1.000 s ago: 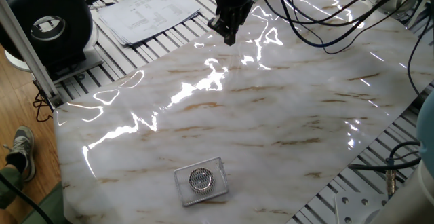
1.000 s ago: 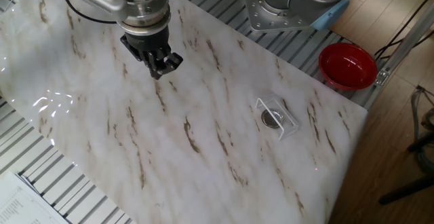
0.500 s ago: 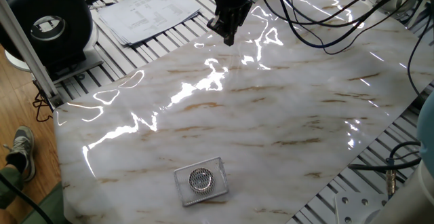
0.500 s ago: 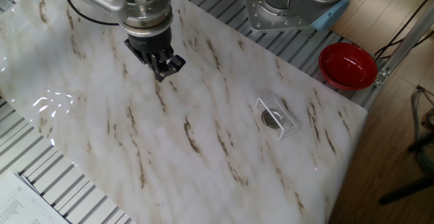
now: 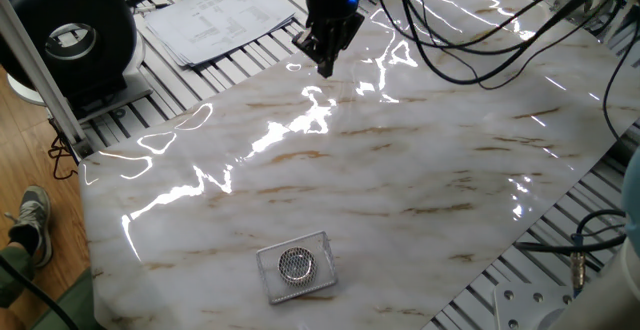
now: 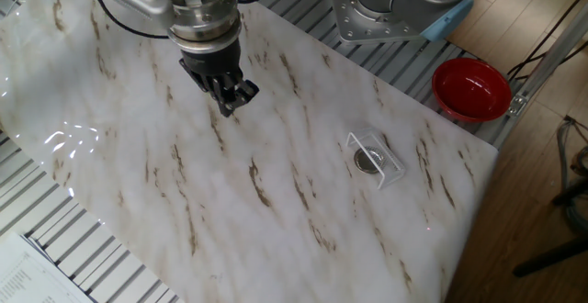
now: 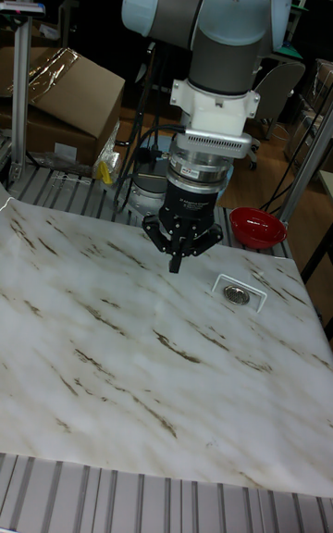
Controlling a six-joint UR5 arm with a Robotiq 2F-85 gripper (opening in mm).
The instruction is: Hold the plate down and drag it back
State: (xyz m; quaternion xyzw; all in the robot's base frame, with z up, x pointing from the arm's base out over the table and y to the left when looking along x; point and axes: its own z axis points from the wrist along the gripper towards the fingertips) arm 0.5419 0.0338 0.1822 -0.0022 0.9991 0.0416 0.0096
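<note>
The plate (image 5: 295,262) is a small round silvery disc with a mesh centre, lying inside a clear square plastic box (image 5: 318,280) near the front edge of the marble table. It also shows as a small disc (image 6: 368,162) in the other fixed view and as the plate (image 7: 238,293) in the tall view. My gripper (image 5: 325,67) hangs above the far part of the table, well away from the plate. Its fingers meet at a point with nothing between them, seen also as the gripper (image 6: 231,107) and the gripper (image 7: 176,265).
A red bowl (image 6: 471,86) sits just off the table's edge beyond the box. Black cables (image 5: 470,40) trail over the far right of the marble sheet. Papers (image 5: 215,15) and a black round device (image 5: 70,35) lie off the far left corner.
The gripper has shifted a short way across the table toward the plate's side, still shut. The plate and its clear box have not moved.
</note>
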